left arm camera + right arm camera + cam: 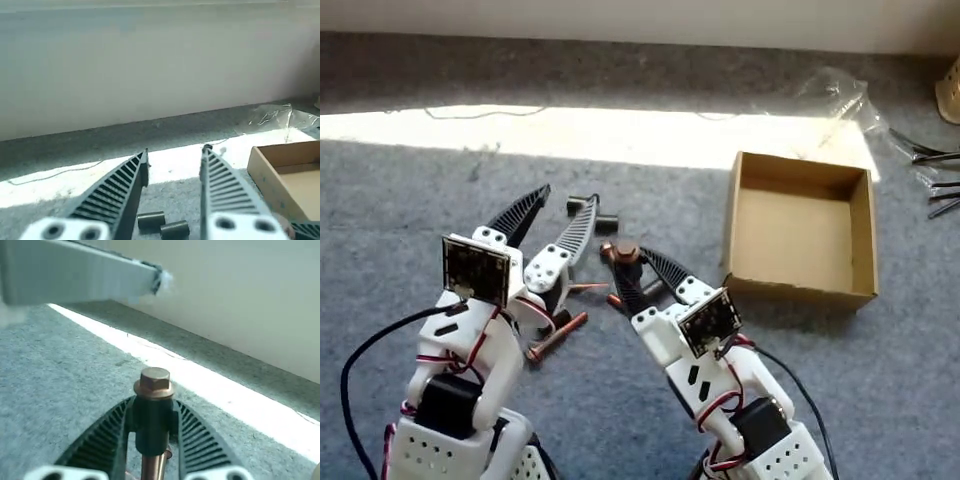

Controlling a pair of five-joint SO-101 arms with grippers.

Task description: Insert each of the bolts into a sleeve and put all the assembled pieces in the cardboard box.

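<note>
My right gripper (626,262) is shut on a black sleeve (152,427) with a copper bolt (154,382) standing through it, head up, just left of the cardboard box (800,228). My left gripper (568,197) is open above the carpet, its fingers (125,187) spread. Two loose black sleeves (607,222) lie just past its tips, and the left wrist view shows these sleeves (151,220) between the jaws. Loose copper bolts (557,337) lie on the carpet between the two arms. The box (287,170) is open-topped and holds nothing that I can see.
Grey carpet with a bright sunlit strip (570,135) across the back. A crumpled clear plastic bag (835,95) and several dark tools (932,180) lie beyond the box at the far right. A wall runs along the back.
</note>
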